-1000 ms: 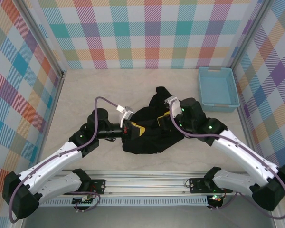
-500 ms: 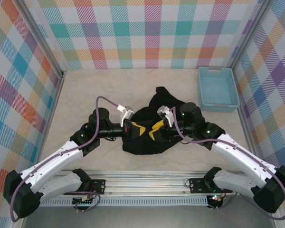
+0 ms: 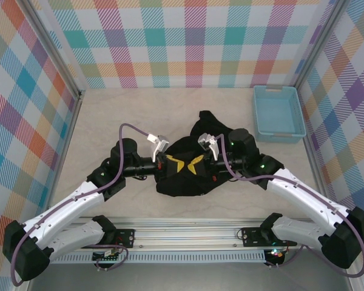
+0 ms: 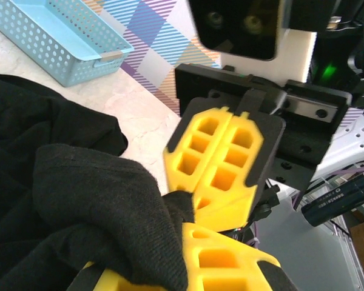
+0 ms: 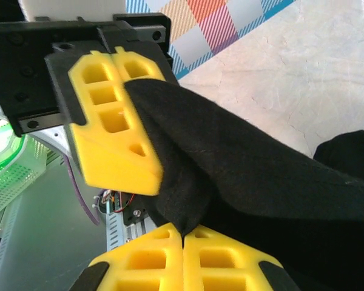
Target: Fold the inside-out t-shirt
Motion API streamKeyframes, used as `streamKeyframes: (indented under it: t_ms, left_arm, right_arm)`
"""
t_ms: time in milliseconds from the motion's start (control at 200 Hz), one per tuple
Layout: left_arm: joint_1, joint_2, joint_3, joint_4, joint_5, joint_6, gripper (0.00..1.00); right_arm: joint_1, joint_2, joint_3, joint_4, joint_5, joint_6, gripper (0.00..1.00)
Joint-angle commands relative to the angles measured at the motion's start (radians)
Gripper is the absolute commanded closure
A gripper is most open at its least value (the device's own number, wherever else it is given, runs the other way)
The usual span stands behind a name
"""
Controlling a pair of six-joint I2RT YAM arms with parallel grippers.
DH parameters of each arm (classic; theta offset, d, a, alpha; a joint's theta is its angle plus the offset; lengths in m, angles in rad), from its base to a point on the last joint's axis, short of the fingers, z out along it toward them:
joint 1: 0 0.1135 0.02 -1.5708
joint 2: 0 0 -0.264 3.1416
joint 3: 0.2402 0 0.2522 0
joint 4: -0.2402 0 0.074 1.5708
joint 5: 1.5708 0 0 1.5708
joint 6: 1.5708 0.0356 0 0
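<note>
While the black t-shirt (image 3: 183,185) sits bunched up mid-table, there's plenty of bare table (image 3: 103,115) to its left and behind it. The blue basket (image 3: 278,137) is off at the far right, not touching the cloth, and the shirt's near edge lies a little way back from the front rail (image 3: 188,233). Left gripper (image 3: 170,162) is clamped on a fold of cloth, and right gripper (image 3: 196,162) is pinched on cloth too, tips nearly meeting. A second ago the right one was further back with jaws apart — now it's swung in and closed. Left hardly budged.
</note>
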State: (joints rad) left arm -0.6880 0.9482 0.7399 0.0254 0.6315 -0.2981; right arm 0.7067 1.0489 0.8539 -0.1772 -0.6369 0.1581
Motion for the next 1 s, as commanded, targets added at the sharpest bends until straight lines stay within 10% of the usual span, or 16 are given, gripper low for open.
streamKeyframes:
  t_ms: [0,150,600,875,995]
  left_arm:
    - [0.014,-0.011,0.019,-0.026,-0.049,0.024,0.99]
    - [0.013,-0.006,0.035,-0.123,-0.174,0.065,0.68]
    - [-0.031,-0.085,0.01,-0.148,-0.199,0.142,0.21]
    - [-0.061,0.045,0.0,-0.113,-0.179,0.166,0.3]
    - [-0.062,0.102,-0.007,-0.064,-0.16,0.152,0.57]
  right_arm:
    - [-0.008,-0.046,0.016,-0.035,0.005,-0.037,1.0]
    - [-0.009,-0.083,0.051,-0.078,0.015,-0.044,1.0]
    - [-0.005,0.03,0.131,-0.069,0.004,0.013,1.0]
    - [-0.004,0.057,0.115,0.03,-0.036,0.082,1.0]
    - [-0.002,0.062,0.101,0.058,-0.037,0.109,1.0]
